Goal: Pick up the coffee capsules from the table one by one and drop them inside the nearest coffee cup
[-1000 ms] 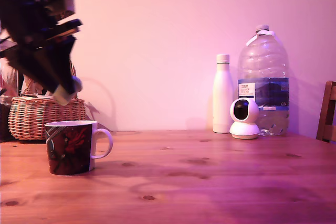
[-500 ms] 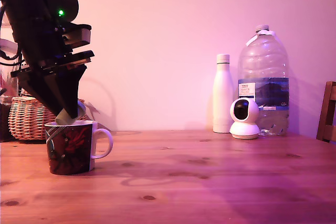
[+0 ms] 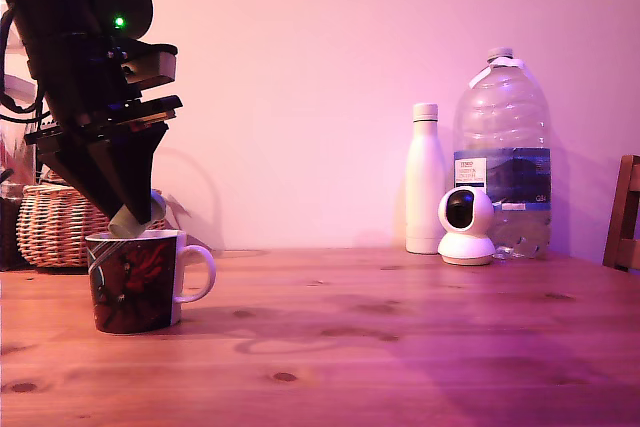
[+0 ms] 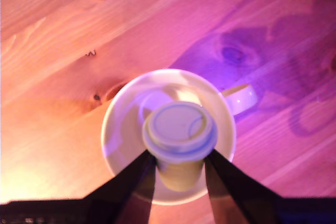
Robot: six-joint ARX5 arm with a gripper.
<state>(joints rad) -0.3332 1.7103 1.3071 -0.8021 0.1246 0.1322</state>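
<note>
Pinching the coffee capsule [image 4: 180, 139] by its side walls, your gripper [image 4: 179, 167] holds it just above the open mouth of the coffee cup [image 3: 134, 281], centred over the white interior in the wrist view. Judge the capsule light, with thin walls that could dent under hard pressure, so a hold low on its tapered sides below the rim seems right. The cup looks heavy enough to stay put. You have one capsule and one cup in view; no other capsule shows on the table [image 3: 400, 347], inside the cup none is discernible.
</note>
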